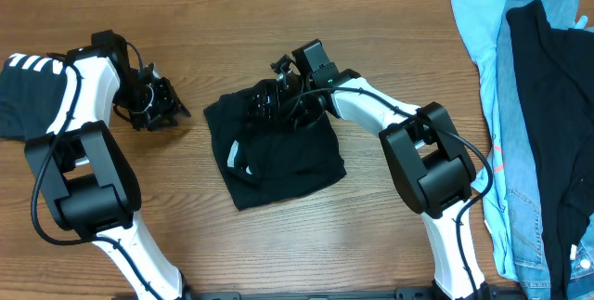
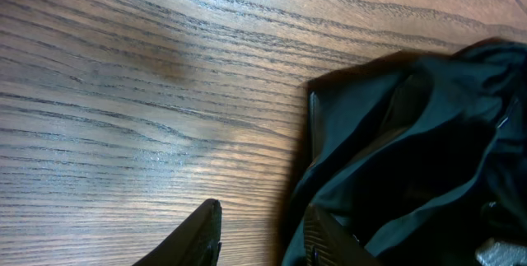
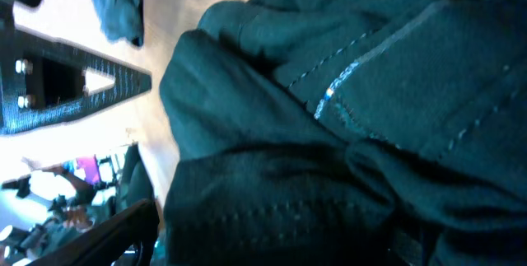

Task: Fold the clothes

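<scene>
Wood-grain tabletop (image 1: 371,21) carries a roughly folded black tee (image 1: 283,156) at its centre. The right end effector (image 1: 267,105) presses into the tee's far edge, against bunched fabric; it is open. The left end effector (image 1: 167,112) hangs released near the tee, over bare wood. More clothes (image 1: 529,105) lie heaped beyond the right arm.

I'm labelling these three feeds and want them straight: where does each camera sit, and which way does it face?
Overhead: fixed above the table, looking straight down; both arms show, the right gripper on the black tee, a clothes pile at right.
Left wrist: on the left arm, looking down past the left gripper, fingertips apart, at the table and the tee's edge.
Right wrist: on the right arm, pressed close to the tee's fabric; little of that gripper shows.
Shared: the black tee is in all three.
</scene>
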`<action>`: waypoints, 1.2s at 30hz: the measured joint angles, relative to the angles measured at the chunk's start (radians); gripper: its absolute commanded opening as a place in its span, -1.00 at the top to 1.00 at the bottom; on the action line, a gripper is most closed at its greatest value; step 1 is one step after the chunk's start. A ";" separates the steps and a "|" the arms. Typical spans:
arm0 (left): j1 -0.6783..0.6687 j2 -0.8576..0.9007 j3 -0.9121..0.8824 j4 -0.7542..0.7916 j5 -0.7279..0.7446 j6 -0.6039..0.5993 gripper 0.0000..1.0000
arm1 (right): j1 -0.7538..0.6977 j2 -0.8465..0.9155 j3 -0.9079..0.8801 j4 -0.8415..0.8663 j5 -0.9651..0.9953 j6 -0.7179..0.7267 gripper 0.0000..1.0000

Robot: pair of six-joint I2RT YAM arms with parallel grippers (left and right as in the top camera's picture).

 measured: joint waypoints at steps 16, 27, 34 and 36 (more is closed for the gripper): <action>0.000 0.000 0.000 0.001 -0.023 0.000 0.23 | 0.047 -0.270 -0.053 -0.104 -0.095 -0.200 -0.86; 0.000 0.000 0.000 -0.004 -0.026 0.003 -0.16 | 0.173 -0.011 -0.068 0.090 -0.143 -0.204 -0.94; 0.000 0.000 0.000 -0.011 -0.026 0.003 -0.17 | 0.161 -0.027 -0.064 0.034 -0.253 -0.212 -1.00; 0.000 0.000 0.000 -0.011 -0.026 0.003 -0.17 | 0.135 -0.094 -0.063 -0.070 -0.186 -0.211 -1.00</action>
